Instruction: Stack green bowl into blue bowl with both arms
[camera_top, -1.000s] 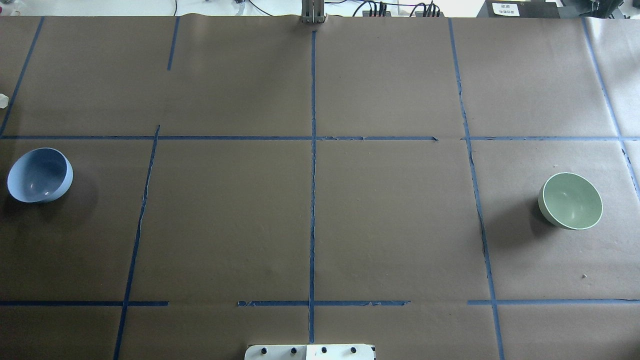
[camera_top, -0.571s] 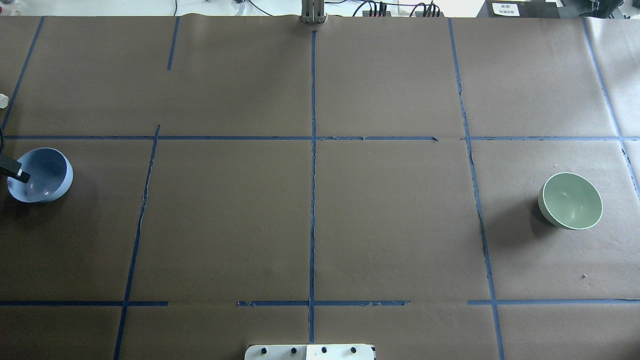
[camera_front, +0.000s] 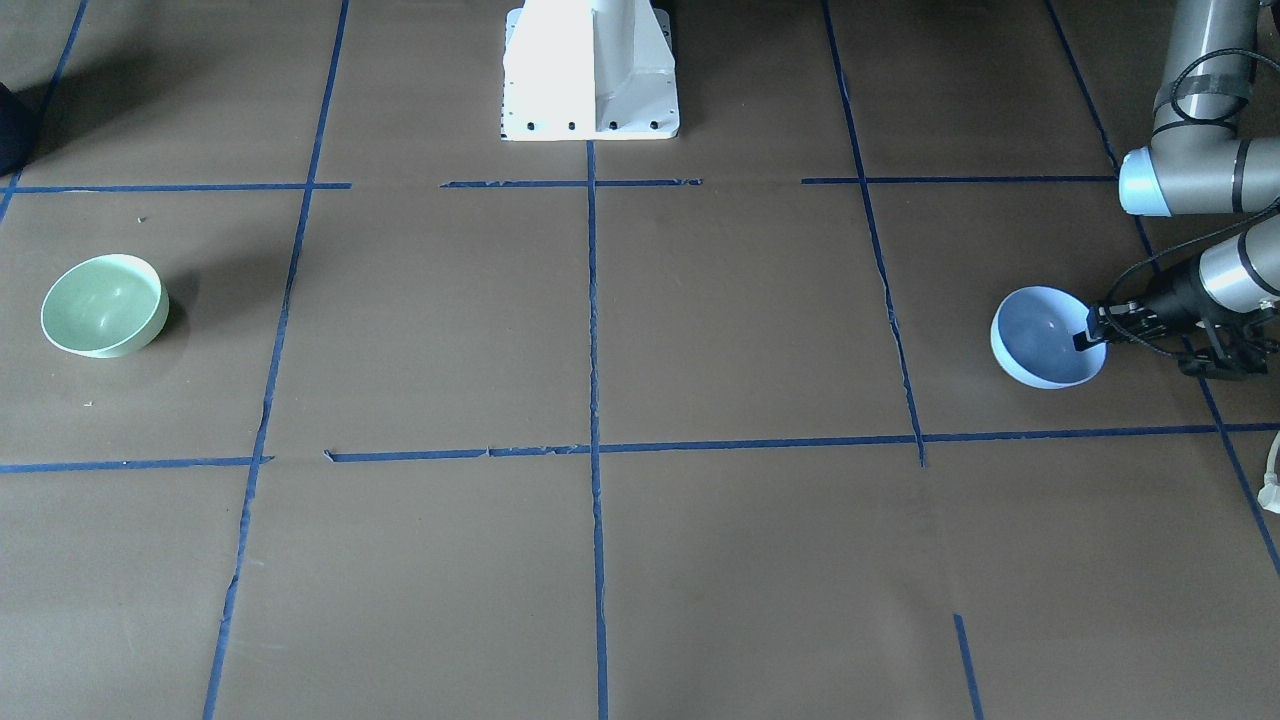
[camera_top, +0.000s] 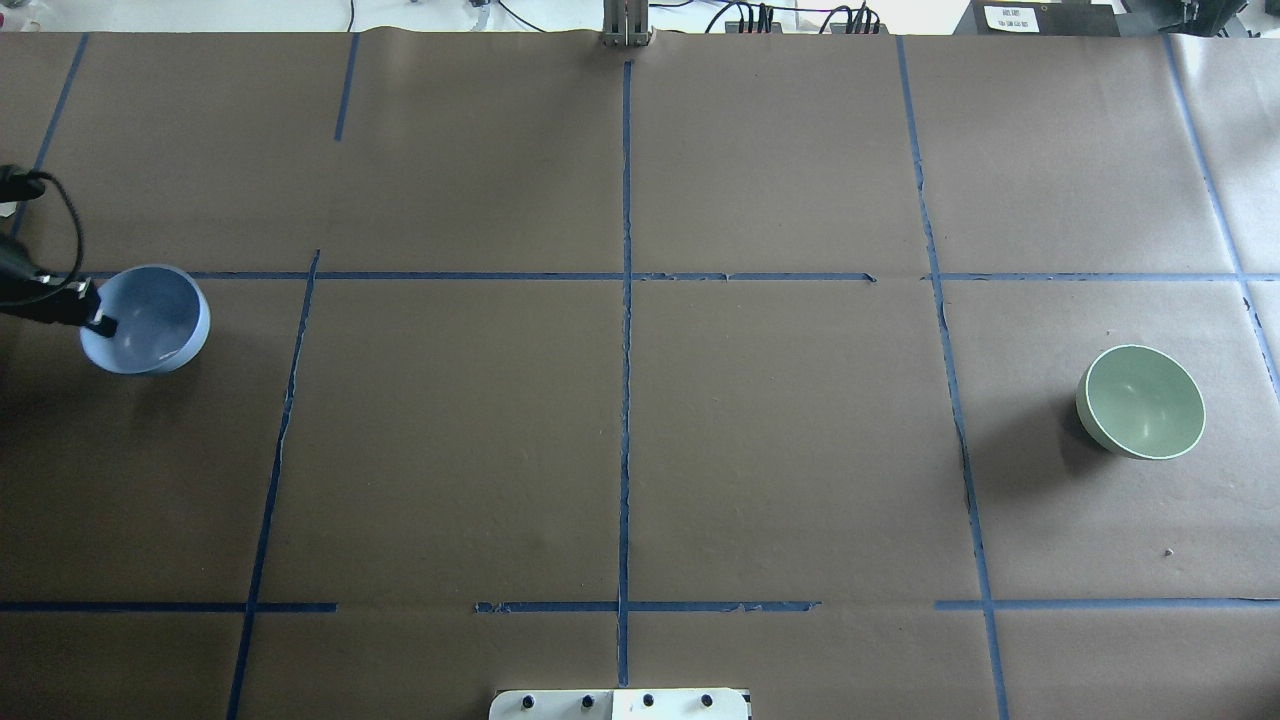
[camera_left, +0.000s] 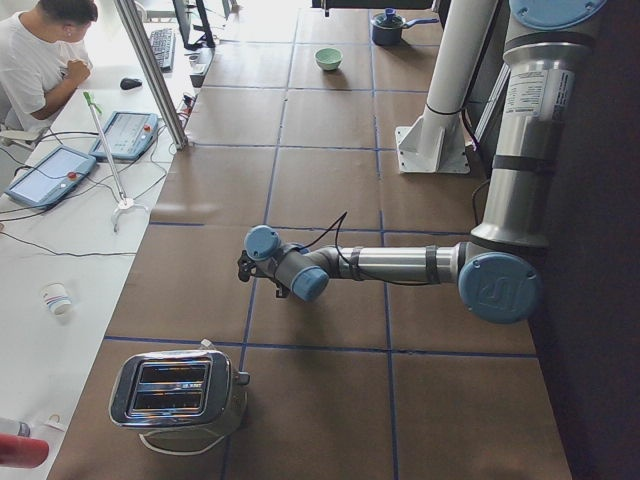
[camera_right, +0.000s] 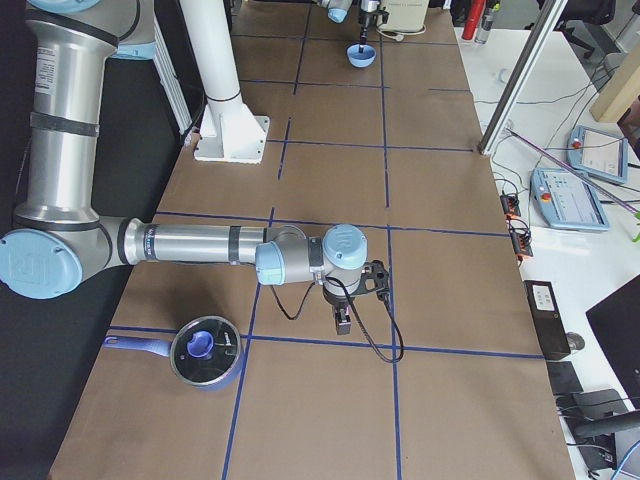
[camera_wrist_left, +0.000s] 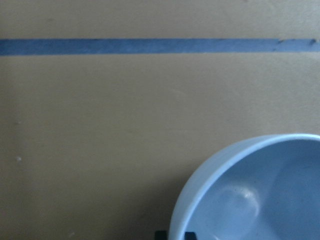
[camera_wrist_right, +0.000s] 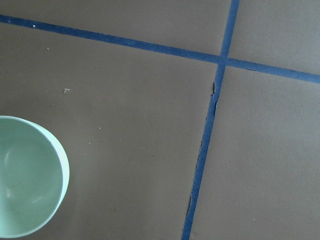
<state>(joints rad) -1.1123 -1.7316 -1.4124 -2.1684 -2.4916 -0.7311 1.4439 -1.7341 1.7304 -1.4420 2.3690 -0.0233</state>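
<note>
Pinching the rim of the blue bowl (camera_top: 150, 318), the left gripper (camera_top: 100, 324) holds it. The green bowl (camera_top: 1143, 402) lies well apart from the blue bowl, not yet stacked. The right gripper (camera_right: 342, 322) is fully open.

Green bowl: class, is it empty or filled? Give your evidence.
Empty. The green bowl shows a bare, smooth inside in the overhead and right wrist views; nothing lies in it.

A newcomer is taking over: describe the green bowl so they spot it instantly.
Start at the brown table, gridded with blue tape, and go to the robot's right end. The green bowl sits upright there, alone in its square. It is mint green and untouched; the blue bowl at the left end has the left arm at its rim.
</note>
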